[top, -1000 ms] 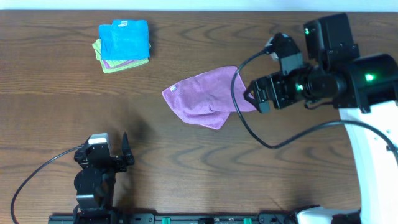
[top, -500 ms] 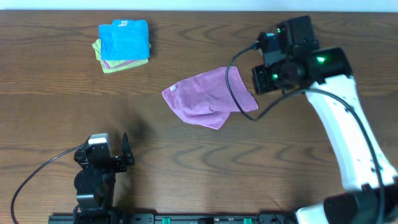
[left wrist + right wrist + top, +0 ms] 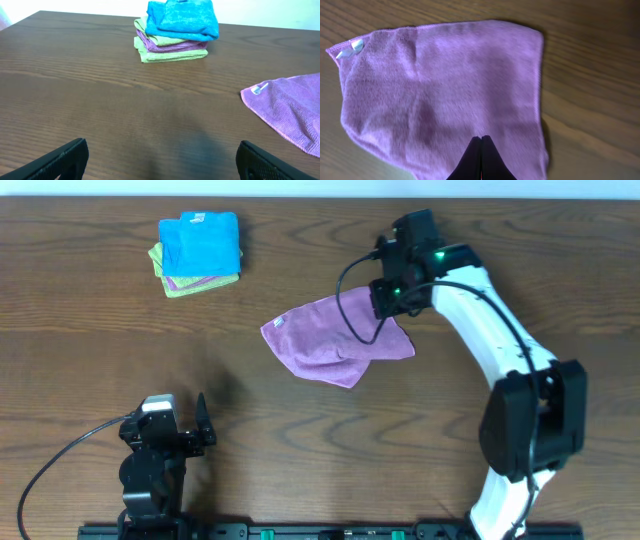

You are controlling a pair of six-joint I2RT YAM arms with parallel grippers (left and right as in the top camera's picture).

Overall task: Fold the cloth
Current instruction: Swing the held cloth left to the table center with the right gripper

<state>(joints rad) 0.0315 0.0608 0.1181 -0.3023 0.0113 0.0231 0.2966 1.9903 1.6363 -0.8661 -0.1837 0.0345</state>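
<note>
The purple-lilac cloth (image 3: 330, 340) lies loosely folded on the wooden table, its small white tag (image 3: 350, 48) at the left corner. It also shows at the right edge of the left wrist view (image 3: 292, 107). My right gripper (image 3: 481, 137) hovers over the cloth's right part with its fingers pressed together and no fabric visibly pinched between them. From overhead the right wrist (image 3: 400, 280) covers its own fingertips. My left gripper (image 3: 160, 150) rests open near the front left of the table, far from the cloth, with bare wood between its fingers.
A stack of folded cloths (image 3: 200, 255), bright blue on top with purple and yellow-green below, sits at the back left. The right arm's cable (image 3: 352, 310) loops over the cloth. The left arm's base (image 3: 150, 470) stands at the front edge.
The right arm has swung left from beside the cloth's right corner to above it, and its gripper went from open to shut. The cloth and left arm have not moved.
</note>
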